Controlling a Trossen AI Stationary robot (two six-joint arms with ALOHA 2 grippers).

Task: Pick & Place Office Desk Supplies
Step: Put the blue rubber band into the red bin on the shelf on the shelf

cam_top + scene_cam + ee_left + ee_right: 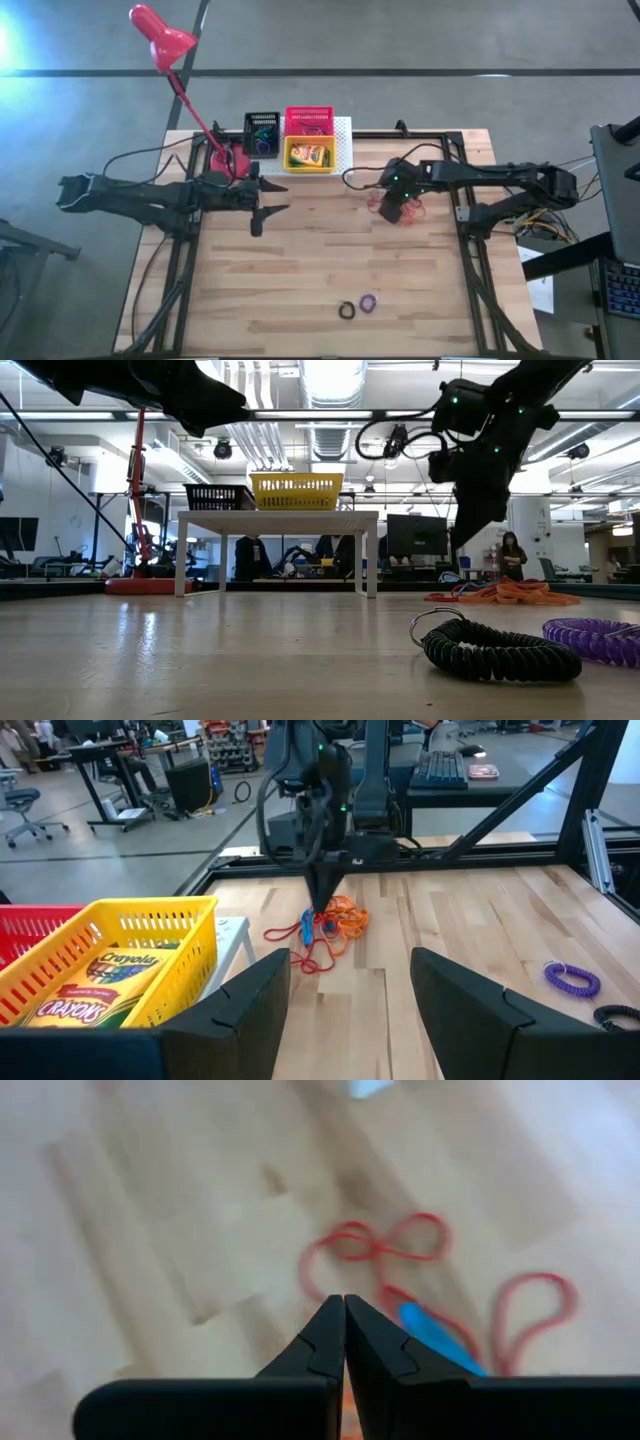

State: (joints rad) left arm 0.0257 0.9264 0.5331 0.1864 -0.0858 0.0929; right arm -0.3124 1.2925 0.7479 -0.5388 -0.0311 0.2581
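Pale smooth wooden table [300, 270]

A red desk lamp [163, 45] leans beside a white perforated stand [344, 140] on the wooden table [320, 270].

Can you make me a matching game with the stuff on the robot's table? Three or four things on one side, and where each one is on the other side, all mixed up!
Things:
1. crayon box
2. rubber bands
3. purple ring
4. left gripper

Places or states:
A. in a loose pile on the wood, under the right gripper
B. open, holding nothing
C. inside the yellow basket
D. on the table's near part, beside the black ring

Pairs: 1-C, 2-A, 3-D, 4-B
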